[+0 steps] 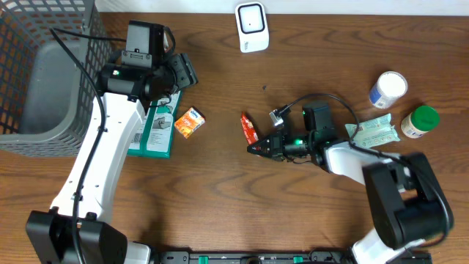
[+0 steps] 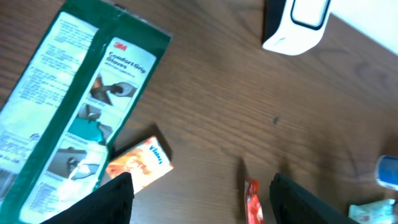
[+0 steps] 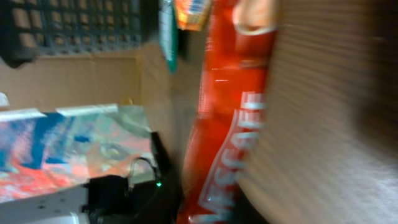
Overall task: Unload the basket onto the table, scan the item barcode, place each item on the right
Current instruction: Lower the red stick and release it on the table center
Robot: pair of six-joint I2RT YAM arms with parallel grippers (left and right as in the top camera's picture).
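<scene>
— Left gripper first: how does it stand?
— From my seat its two fingers are spread wide with nothing between them, hanging over the table. On the overhead I see it just right of the wire basket, above the top end of the green pack.
— What lies past that pack?
— I have an orange packet just beside its right edge, flat on the wood. Further right is the red sachet, held slanted in the right gripper above the middle of the table. The white scanner stands well apart from it, at the far edge.
— And the right gripper?
— Its tip sits right at the near end of the sachet. My wrist camera there is filled with the sachet's red wrapper, blurred, and the jaws hold it.
— Anything on the far right?
— A tissue pack beside that arm, with a white bottle and a green-capped jar just beyond.
</scene>
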